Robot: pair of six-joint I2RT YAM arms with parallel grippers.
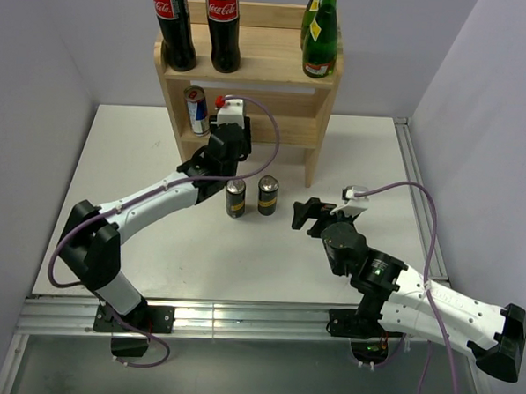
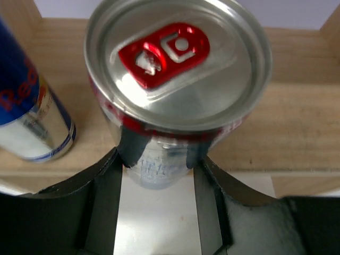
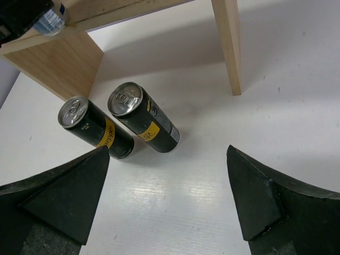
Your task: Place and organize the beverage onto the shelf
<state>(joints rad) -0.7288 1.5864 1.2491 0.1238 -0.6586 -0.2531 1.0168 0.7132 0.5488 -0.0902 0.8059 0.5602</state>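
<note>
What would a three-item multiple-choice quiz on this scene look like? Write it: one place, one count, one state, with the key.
1. The two black cans stand: A on the table; B on the top tier; C in a box.
2. Cola bottles on the shelf: A one; B two; C four.
3. The left tool is: A open, empty; B shut on the red-tabbed can; C out of view.
Key: 1 A, both stand on the white surface before the shelf; 2 B, two red labels side by side on top; 3 B, its fingers press the can's sides.
</note>
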